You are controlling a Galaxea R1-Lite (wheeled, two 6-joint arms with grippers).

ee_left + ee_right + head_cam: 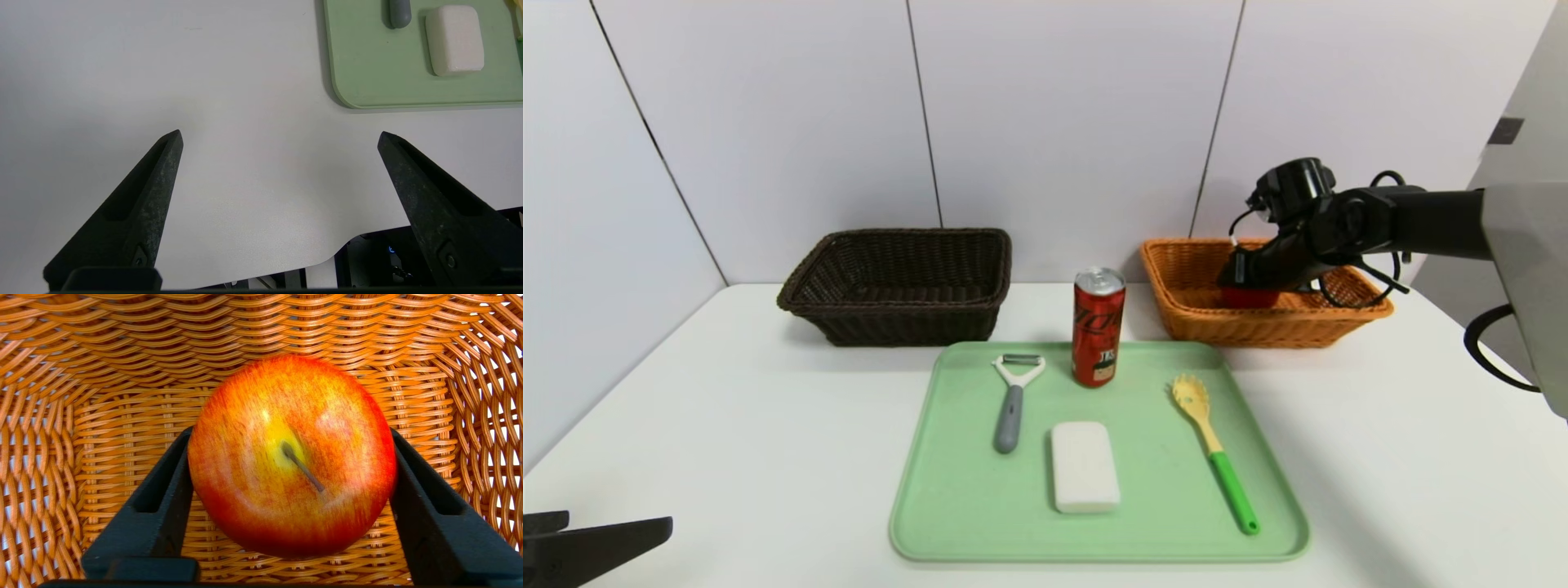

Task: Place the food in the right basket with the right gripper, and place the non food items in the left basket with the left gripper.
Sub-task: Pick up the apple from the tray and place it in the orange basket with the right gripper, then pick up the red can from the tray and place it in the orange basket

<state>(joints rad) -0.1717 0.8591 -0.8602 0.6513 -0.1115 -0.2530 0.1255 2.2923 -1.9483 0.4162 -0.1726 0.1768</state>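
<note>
Inside the orange basket (1201, 306), at the right rear of the white table (727, 425): one apple (292, 457), red-yellow, stem toward the wrist camera, sitting between the fingers (155, 514) of the right gripper (291, 435). Both fingers lie along the apple's sides; whether they still press it or have just let go cannot be told, and the fruit looks low in the basket, near its woven floor. Step in hand, as judged: delivery of the first food item to the right basket, at the point of release. Next move calls for spreading the fingers fully, then lifting clear of the basket wall without nudging the apple. On the green tray (947, 523), centre of table: one red drink can (1098, 327), upright at the far edge, white lettering on its side too small to read; one peeler (1011, 404) with grey handle; one white bar (1084, 467), unmarked, likely soap; one yellow pasta fork (1210, 441) with green handle. The can is the remaining food-class item for the right arm, by my reckoning; the other three belong to the dark brown basket (898, 286), left rear, apparently empty. Left gripper (280, 136): parked over bare table at the near left, fingers spread wide, holding nothing. No other readable writing.
</note>
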